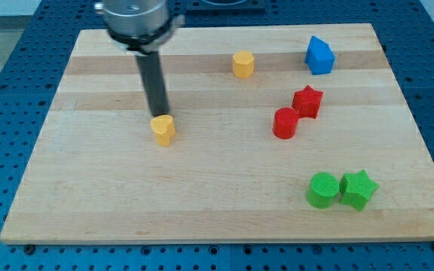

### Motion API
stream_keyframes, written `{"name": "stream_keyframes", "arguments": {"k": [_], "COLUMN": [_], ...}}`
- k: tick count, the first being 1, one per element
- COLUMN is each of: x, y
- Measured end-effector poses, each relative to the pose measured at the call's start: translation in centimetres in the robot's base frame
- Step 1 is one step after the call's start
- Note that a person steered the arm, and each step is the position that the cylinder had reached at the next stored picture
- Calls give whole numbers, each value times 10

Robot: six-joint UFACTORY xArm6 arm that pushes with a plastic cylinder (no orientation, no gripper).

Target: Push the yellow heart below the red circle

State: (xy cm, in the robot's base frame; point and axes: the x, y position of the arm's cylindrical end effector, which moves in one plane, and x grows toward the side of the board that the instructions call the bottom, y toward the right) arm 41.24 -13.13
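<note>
Just below my tip [159, 114], touching it or very nearly so, sat the yellow heart [163, 129], toward the view's left half of the wooden board [202, 203]. The arm carried no pincer at all, only the dark rod, so there was nothing to be released or clenched; the rod simply stood upright with its end against the heart's upper edge. Well off to the right of my tip, and at about the same height in the view, lay the red circle [285, 123], with the red star [307, 102] touching it on its upper right. Farther up and to the right of my tip were the yellow hexagon [242, 64] and the blue block [319, 56]; far down and to the right, the green circle [322, 189] and green star [358, 189] stood side by side. The heart looked like a small, light, rigid plastic piece that should slide easily on the smooth wood, and, being lobed, it would probably spin if struck off-centre. Contact seemed best taken on its upper-left flank, low on the body, so that the push would run rightward and downward toward the bare spot under the red circle.
</note>
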Motion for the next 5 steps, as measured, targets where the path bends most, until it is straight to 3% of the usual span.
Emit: {"name": "stream_keyframes", "arguments": {"k": [1,4,5], "x": [19,59,59], "y": [-19,122,77]}}
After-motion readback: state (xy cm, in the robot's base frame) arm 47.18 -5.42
